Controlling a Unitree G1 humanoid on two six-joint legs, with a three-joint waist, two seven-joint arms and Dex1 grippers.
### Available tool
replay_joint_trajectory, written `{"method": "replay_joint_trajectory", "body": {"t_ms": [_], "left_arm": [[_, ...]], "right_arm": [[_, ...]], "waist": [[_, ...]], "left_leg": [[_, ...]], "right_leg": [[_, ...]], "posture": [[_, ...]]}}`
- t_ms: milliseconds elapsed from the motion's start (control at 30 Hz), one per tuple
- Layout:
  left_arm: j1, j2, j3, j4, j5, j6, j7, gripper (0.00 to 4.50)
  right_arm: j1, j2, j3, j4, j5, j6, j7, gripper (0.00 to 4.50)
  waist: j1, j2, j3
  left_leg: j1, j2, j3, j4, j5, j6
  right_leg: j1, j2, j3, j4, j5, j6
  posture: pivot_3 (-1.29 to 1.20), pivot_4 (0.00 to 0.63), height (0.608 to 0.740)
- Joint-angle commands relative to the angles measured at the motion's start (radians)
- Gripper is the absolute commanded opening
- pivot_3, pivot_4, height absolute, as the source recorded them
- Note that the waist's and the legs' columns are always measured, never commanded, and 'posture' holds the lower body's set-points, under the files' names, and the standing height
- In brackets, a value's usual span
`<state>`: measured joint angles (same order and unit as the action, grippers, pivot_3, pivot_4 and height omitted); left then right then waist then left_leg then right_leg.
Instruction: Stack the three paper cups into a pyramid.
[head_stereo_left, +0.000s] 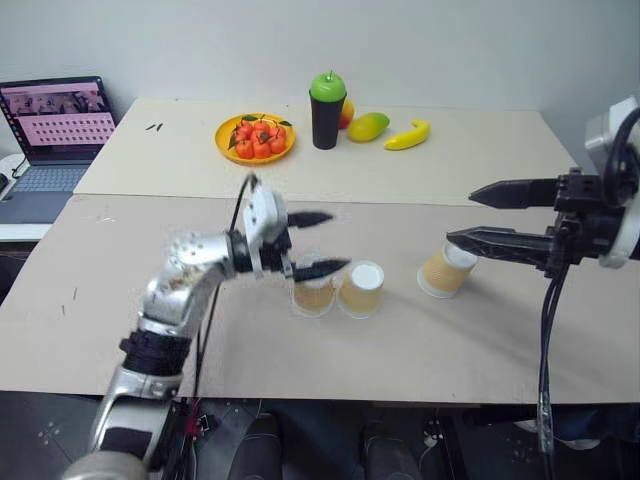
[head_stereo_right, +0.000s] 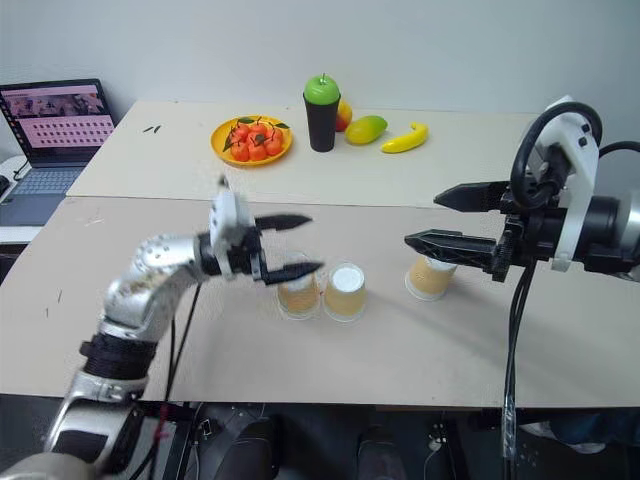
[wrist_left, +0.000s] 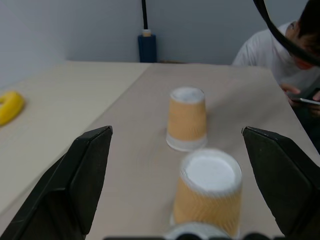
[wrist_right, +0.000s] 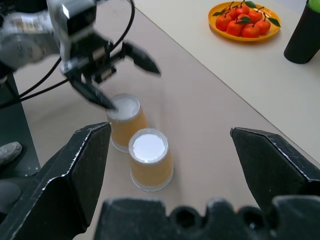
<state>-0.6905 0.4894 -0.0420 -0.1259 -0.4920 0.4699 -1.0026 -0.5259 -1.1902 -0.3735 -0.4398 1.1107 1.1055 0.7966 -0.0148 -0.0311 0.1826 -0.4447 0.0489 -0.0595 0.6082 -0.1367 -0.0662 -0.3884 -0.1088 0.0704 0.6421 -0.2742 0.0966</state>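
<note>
Now we see two cups (head_stereo_left: 338, 291) upside down, side by side on the table (head_stereo_left: 450, 340), the third (head_stereo_left: 444, 270) apart to their right. Left end effector (head_stereo_left: 318, 243) hovers released above them; right end effector (head_stereo_left: 458, 217) is released too, over the third.

L arm: bent at elbow, forearm reaching in from lower left — wrist level, pointing to the robot's right.
L gripper (head_stereo_left: 318, 243): fingers spread wide, nothing betw. them.
R arm: comes in from right edge, held high.
R gripper (head_stereo_left: 470, 218): fingers wide apart — empty, pointing left, tilted slightly down.
</note>
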Motion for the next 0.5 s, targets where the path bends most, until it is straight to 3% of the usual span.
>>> {"method": "replay_joint_trajectory", "body": {"t_ms": [33,133,233,500], "left_arm": [[-0.091,0.077,0.073,-0.093,-0.14,0.236,0.036,4.41],[-0.126,0.141,0.104,-0.133,-0.216,0.358,0.041,4.41],[-0.149,0.217,0.121,-0.165,-0.248,0.429,0.037,4.41],[-0.105,0.272,0.156,-0.245,-0.348,0.518,0.043,4.41]], "right_arm": [[0.063,0.006,-0.052,-0.011,-0.033,-0.04,0.02,4.5],[0.139,0.026,-0.076,-0.01,-0.066,-0.067,0.031,4.5],[0.249,0.129,-0.123,0.06,-0.127,-0.145,0.015,4.5],[0.326,0.273,-0.034,0.202,-0.352,-0.388,0.037,4.5]], "waist": [[-0.001,0.0,0.0],[-0.006,0.0,0.0],[-0.005,-0.001,0.0],[-0.003,0.0,0.001]], "left_leg": [[0.0,0.0,0.0,0.0,0.0,0.0],[0.0,0.0,0.0,-0.001,0.0,0.0],[0.0,0.0,-0.001,0.0,0.0,0.0],[0.0,0.0,0.0,0.0,0.0,0.0]], "right_leg": [[0.0,0.0,0.0,0.0,0.0,0.0],[0.0,0.0,0.0,0.0,0.0,0.0],[0.0,0.001,0.0,0.001,0.0,0.001],[0.0,0.001,0.0,0.001,0.0,0.001]], "posture": [[0.0,0.15,0.735],[0.0,0.15,0.735],[0.0,0.15,0.735],[0.0,0.15,0.735]]}}
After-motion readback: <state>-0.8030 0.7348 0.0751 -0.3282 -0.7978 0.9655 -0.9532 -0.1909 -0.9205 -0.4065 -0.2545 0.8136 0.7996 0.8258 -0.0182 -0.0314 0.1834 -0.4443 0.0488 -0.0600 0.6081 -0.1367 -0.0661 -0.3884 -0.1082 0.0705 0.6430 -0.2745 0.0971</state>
